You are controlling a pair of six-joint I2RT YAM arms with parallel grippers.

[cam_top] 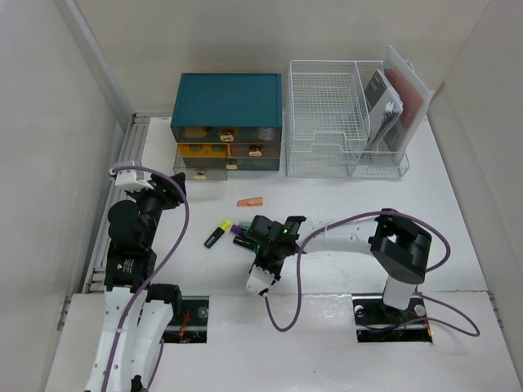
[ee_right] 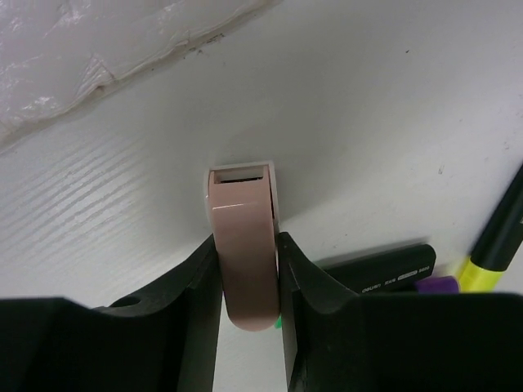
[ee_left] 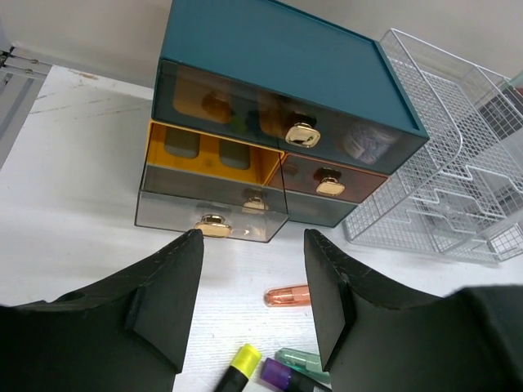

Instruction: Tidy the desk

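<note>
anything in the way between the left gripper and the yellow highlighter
Nothing visible does. The left gripper is open, and the yellow highlighter lies on the desk in line with the gap between its fingers; the purple highlighter lies close beside it.

Pink case (ee_right: 241, 196) — sides covered by right gripper (ee_right: 248, 243), drawer box (ee_left: 278, 49) contents dim behind tinted fronts

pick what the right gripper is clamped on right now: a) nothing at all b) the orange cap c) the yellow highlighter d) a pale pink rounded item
d: in the right wrist view the right gripper has both fingers pressed against the sides of a pale pink rounded item, while the yellow highlighter lies free on the desk off to one side.
</note>
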